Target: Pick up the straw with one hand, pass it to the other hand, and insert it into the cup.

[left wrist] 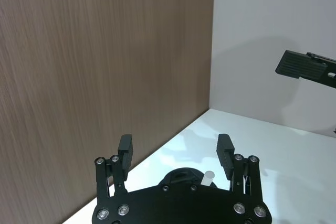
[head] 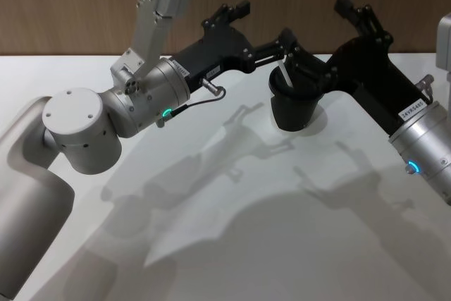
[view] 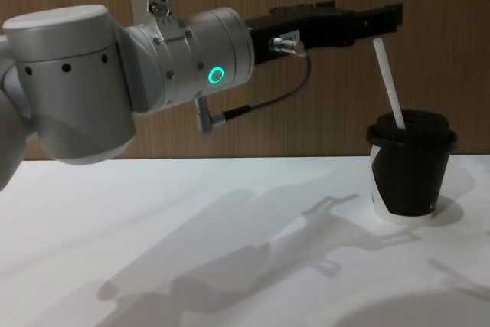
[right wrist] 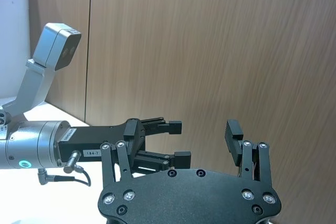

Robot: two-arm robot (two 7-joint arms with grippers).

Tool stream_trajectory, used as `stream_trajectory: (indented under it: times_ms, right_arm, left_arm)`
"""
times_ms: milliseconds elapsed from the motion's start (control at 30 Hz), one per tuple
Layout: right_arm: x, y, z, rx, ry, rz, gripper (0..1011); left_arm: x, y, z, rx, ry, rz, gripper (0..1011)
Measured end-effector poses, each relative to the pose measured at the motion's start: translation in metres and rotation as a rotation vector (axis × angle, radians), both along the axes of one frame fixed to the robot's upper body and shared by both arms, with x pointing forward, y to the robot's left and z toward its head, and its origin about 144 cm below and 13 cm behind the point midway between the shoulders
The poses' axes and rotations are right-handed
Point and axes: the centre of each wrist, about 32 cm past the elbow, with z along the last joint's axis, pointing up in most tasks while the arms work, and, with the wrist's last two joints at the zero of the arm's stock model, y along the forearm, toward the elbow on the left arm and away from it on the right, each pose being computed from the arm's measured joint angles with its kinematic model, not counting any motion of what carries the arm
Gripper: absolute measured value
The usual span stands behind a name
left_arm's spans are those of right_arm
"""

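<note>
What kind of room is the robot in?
Probably a robot test room: a plain white table, a brown wood-panel wall, and just a lidded black paper cup holding a thin white straw.

A robot lab or test cell: a bare white worktop [head: 232, 244] runs up to a plain wood-grain wall panel [view: 230, 112], and silver robot arms [head: 106, 118] reach over that worktop beside a white wall [left wrist: 273, 40].

You see just the upper part of the straw [view: 389, 82]; its lower end is hidden inside the cup [view: 409, 178]. In the head view, the right gripper [head: 331, 40] partly covers the cup's far rim.
</note>
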Motion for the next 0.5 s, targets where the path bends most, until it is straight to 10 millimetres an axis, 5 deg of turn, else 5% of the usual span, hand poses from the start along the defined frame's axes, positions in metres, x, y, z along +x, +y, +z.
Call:
stream_trajectory:
  times_ms: [500]
  right_arm:
    - [0.0,0.0,0.0,-0.002,-0.001,0.002,1001]
  left_arm:
    - [-0.0001,-0.0003,-0.0002,0.002,0.0,0.001,1003]
